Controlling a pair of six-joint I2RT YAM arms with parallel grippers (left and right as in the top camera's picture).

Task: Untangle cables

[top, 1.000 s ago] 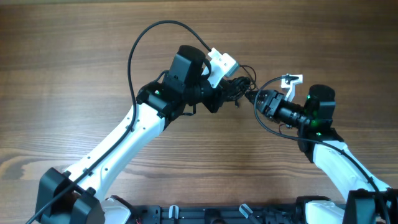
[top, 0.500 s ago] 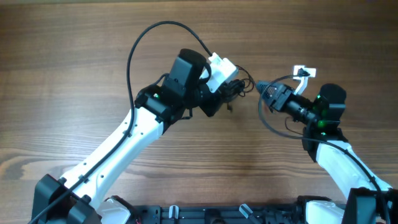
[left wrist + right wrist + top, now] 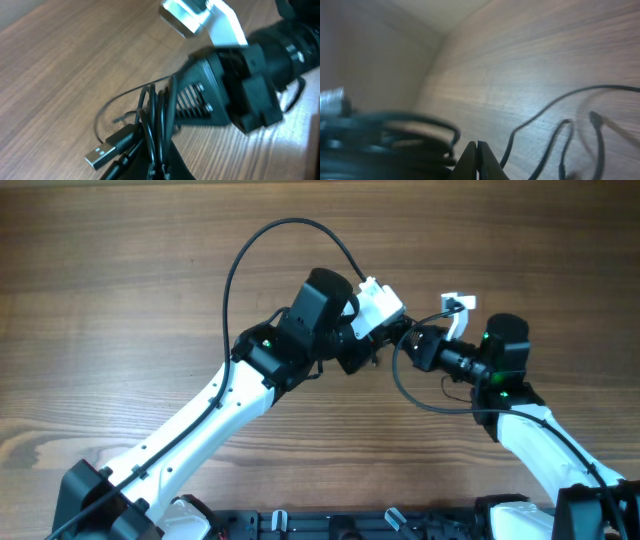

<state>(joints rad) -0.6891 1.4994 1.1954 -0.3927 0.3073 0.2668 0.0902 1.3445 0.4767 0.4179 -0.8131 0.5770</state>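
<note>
Between the arms, seen from overhead, the cables are nearly hidden, and the right wrist view blurs them. The left gripper, mostly cut off at the frame edge, clamps the bundle above the table. The right gripper is pinched closed beside it, and I cannot tell whether it pinches a strand.

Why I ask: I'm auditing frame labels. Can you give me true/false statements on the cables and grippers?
1. The left gripper and right gripper are close together. True.
2. A USB plug sticks out of the cables. True.
3. The cables lie spread out as separate strands. False: they are bunched in one bundle.
4. The right gripper is wide open. False: its fingers are closed together.
</note>
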